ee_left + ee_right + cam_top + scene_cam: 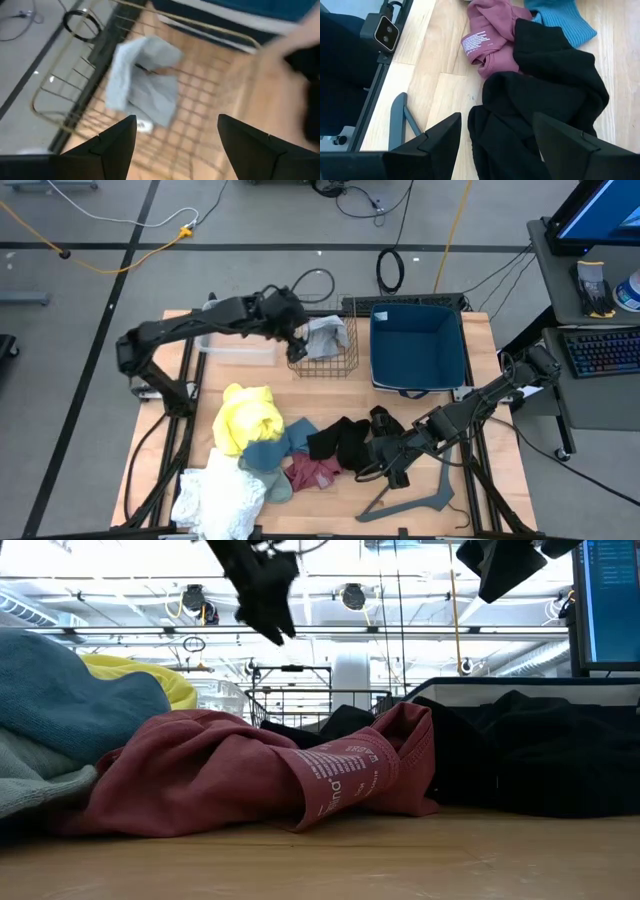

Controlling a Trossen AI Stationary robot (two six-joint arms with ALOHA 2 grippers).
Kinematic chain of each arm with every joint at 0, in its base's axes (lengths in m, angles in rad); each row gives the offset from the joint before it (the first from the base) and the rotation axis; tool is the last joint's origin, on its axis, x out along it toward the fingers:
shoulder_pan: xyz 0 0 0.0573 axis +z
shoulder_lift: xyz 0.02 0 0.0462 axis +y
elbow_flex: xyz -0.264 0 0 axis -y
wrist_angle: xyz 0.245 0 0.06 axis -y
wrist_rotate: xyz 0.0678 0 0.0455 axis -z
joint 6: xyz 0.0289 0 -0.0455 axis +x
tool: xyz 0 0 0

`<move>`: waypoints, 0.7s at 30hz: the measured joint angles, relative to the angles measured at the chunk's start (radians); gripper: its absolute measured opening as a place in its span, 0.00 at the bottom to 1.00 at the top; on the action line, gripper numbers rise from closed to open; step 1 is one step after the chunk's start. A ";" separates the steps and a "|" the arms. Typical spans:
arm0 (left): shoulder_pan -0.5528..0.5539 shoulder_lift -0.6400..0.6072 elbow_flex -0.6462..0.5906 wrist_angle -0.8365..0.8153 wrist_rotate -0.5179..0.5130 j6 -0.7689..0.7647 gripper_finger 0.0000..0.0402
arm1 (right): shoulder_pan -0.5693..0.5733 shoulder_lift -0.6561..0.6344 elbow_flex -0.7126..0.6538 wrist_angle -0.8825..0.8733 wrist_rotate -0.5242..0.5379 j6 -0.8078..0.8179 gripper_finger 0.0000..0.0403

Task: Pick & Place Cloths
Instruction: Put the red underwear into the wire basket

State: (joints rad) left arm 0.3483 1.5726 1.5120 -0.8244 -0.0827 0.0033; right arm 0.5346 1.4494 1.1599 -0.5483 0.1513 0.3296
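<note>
- At the table's [330,395] 12 o'clock, the left pincer [296,340] hovers wide open and empty over the wire basket [345,365] holding the light grey cloth [326,335].
- Toward 5 o'clock, the right pincer [392,472] gapes empty above the black cloth [345,442].
- Yellow cloth [247,418], teal cloth [265,455], maroon cloth [312,471] and white cloth [220,495] lie around 7 o'clock.

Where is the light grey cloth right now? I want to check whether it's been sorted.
In the high view the light grey cloth lies inside the wire basket at the table's far edge, left of the blue bin, with the open left gripper right beside it.
</note>
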 joint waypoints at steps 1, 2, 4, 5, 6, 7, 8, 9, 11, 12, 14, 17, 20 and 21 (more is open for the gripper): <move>-0.014 -0.014 0.000 -0.034 0.000 0.000 0.70 | 0.000 0.000 0.000 -0.001 0.000 0.000 0.59; -0.029 -0.028 0.000 -0.068 0.000 0.000 0.70 | 0.000 0.000 0.000 -0.001 0.000 0.000 0.59; -0.056 -0.052 0.000 -0.137 -0.004 0.000 0.70 | 0.000 0.000 0.000 -0.001 0.000 -0.001 0.59; -0.070 -0.063 0.000 -0.172 -0.009 0.000 0.70 | 0.000 0.000 0.000 -0.001 0.000 -0.001 0.59; -0.083 -0.073 0.000 -0.202 -0.018 -0.002 0.70 | 0.000 0.000 0.000 0.002 0.000 -0.001 0.59; -0.100 -0.079 0.000 -0.223 -0.028 -0.002 0.70 | 0.000 0.000 0.000 0.003 0.000 -0.001 0.59; -0.113 -0.085 0.000 -0.240 -0.035 -0.002 0.70 | 0.000 0.000 0.000 0.003 0.000 -0.001 0.59; -0.124 -0.091 0.000 -0.257 -0.040 -0.002 0.70 | 0.000 0.000 0.000 0.005 0.000 -0.001 0.59; -0.149 -0.101 0.000 -0.275 -0.050 -0.005 0.70 | 0.000 0.000 0.000 0.009 0.001 -0.011 0.59; -0.159 -0.104 0.000 -0.273 -0.056 -0.005 0.70 | 0.000 0.000 0.000 0.011 0.001 -0.019 0.59; -0.178 -0.104 0.001 -0.274 -0.057 -0.005 0.70 | 0.000 0.000 0.000 0.024 0.001 -0.034 0.59; -0.196 -0.106 0.001 -0.275 -0.057 -0.006 0.70 | 0.000 0.000 0.000 0.049 0.001 -0.039 0.59; -0.207 -0.110 0.001 -0.275 -0.059 -0.004 0.70 | 0.000 0.000 0.000 0.063 0.001 -0.039 0.59; -0.211 -0.108 0.001 -0.275 -0.059 -0.002 0.70 | 0.000 0.000 0.000 0.064 0.001 -0.039 0.59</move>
State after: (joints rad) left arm 0.1377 1.4644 1.5127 -1.0992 -0.1421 0.0009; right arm 0.5349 1.4494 1.1599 -0.4843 0.1524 0.2909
